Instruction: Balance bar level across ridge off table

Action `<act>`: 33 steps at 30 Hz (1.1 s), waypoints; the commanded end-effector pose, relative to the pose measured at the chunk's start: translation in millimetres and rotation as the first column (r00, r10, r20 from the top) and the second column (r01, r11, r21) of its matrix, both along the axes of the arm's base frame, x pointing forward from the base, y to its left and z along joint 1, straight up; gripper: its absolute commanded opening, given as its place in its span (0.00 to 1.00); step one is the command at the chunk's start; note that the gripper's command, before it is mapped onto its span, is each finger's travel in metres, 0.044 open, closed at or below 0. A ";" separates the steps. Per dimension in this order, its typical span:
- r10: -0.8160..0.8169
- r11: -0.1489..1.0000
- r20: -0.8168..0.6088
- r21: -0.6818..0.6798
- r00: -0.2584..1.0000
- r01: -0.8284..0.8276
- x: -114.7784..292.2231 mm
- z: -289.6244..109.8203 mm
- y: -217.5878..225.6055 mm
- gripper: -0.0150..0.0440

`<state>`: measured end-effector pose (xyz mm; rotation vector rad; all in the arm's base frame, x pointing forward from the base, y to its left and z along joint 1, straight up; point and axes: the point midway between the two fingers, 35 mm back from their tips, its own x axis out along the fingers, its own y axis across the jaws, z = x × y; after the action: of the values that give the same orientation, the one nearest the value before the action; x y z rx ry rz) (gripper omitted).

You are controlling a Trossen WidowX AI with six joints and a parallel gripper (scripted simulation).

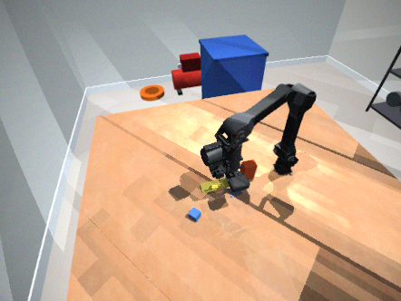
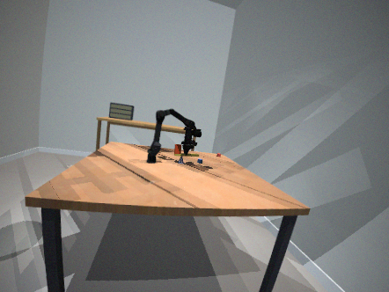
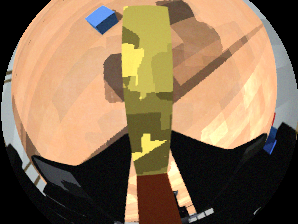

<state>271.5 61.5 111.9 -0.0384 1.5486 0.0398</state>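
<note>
Gripper [image 1: 230, 181] clamps yellow bar [image 3: 148, 90]; no legible markings.

Wood, matt plastic and dark metal under patchy light

The table [image 1: 136, 254] is showing pale, smooth plank wood with dark seams running toward its far edge; the bar [image 3: 148, 90] is looking like matt, mottled yellow-olive material, and the gripper [image 1: 232, 181] clamping it is looking like matt black plastic or metal, as is the arm [image 1: 268, 109]. The small blue cube [image 1: 194, 214] is appearing smooth and matt, the table legs [image 2: 52, 251] like dark metal.
</note>
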 end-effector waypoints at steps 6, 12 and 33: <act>-0.003 1.000 0.000 0.004 1.000 0.003 0.0 -1.0 0.6 0.25; -0.003 1.000 0.000 0.004 1.000 0.003 -0.1 -1.5 0.6 0.25; -0.003 1.000 0.000 0.004 1.000 0.003 -0.1 -3.2 0.6 0.25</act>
<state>271.4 61.5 109.1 -0.0383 1.5487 0.0398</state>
